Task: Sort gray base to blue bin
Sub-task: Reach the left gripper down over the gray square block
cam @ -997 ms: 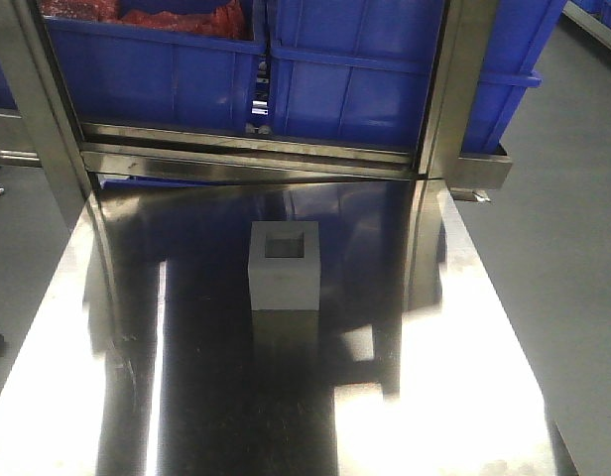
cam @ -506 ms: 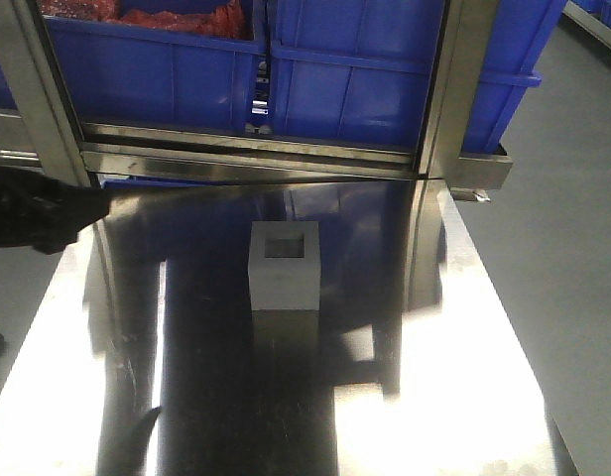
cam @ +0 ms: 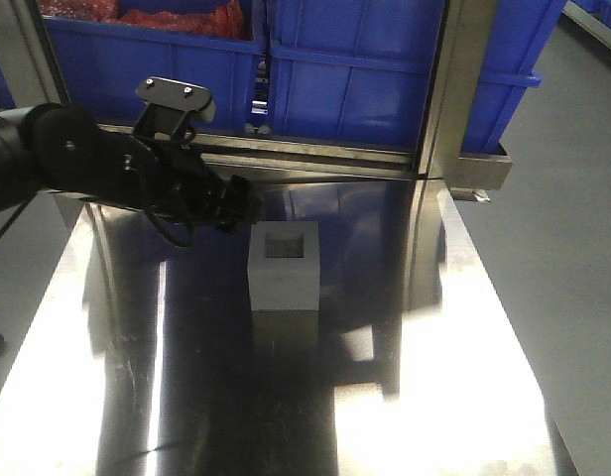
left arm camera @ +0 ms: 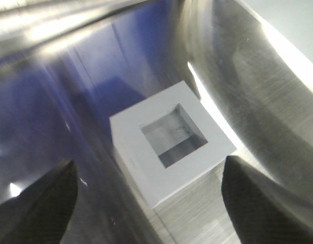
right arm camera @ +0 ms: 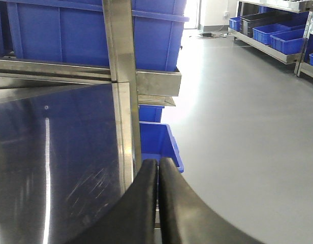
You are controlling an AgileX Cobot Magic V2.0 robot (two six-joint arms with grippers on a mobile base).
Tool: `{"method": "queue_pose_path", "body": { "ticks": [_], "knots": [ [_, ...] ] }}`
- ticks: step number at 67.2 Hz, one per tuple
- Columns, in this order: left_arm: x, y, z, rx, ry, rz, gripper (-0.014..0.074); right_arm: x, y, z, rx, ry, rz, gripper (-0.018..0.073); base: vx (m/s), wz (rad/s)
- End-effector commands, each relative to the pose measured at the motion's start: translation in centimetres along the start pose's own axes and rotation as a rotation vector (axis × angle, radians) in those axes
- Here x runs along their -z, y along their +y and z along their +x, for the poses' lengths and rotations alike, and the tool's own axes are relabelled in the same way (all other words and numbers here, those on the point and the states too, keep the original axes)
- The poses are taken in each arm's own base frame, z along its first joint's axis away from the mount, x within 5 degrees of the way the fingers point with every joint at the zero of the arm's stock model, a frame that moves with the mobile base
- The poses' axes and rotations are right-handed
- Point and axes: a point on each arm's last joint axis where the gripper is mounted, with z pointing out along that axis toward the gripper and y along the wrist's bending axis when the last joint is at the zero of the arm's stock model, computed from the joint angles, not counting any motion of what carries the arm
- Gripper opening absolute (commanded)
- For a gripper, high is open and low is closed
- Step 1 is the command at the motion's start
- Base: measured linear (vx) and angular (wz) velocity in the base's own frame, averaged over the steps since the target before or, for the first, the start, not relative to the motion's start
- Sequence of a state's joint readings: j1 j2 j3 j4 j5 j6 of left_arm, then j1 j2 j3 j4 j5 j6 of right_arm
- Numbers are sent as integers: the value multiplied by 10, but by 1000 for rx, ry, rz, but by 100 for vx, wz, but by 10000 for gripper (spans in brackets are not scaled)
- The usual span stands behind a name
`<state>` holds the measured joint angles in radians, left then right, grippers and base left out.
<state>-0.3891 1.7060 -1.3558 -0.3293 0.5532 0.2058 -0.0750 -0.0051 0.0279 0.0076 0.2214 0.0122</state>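
Stainless steel, mirror-bright and finely scratched, makes up the bench (cam: 405,397), which reflects the blue above its far edge. Behind that edge, in a steel frame with square posts (cam: 446,89), sits a ribbed-walled, thick-rimmed plastic blue bin (cam: 355,69). A neighbouring bin (cam: 147,74) to its left holds something red.

The black left arm (cam: 67,159) reaches in from the bench's left edge. Its left tool (cam: 238,206) hangs just beside the far-left top corner of the gray base (cam: 284,268). This matte, cube-like block stands upright midway between the bench's side edges, somewhat toward the far edge, with its square recess facing up.

Only the left wrist view shows that the tool is released. Its two dark, woven-textured fingers (left arm camera: 39,208) are spread wide on either side of the block and do not touch it. That view also shows the recess floor to be shiny.

The right wrist view alone shows the right tool (right arm camera: 157,175). Its smooth black fingers are clenched together on nothing over the bench's right edge, above a lower bin (right arm camera: 159,145) and grey floor (right arm camera: 248,152).
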Motion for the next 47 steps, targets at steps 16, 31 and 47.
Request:
{"method": "queue_pose_path", "body": {
  "ticks": [16,31,47],
  "knots": [
    [-36,1,-30,122,5,10,577,-1,0,-5,19,-54,6,-5,0,0],
    [-64,5,-31,153,42,12,577,-1,0,-5,19,-54,6,-5,0,0],
    [-87,9,-19,165,109,8,577,-1,0,-5,19,-54,6,-5,0,0]
  ]
}}
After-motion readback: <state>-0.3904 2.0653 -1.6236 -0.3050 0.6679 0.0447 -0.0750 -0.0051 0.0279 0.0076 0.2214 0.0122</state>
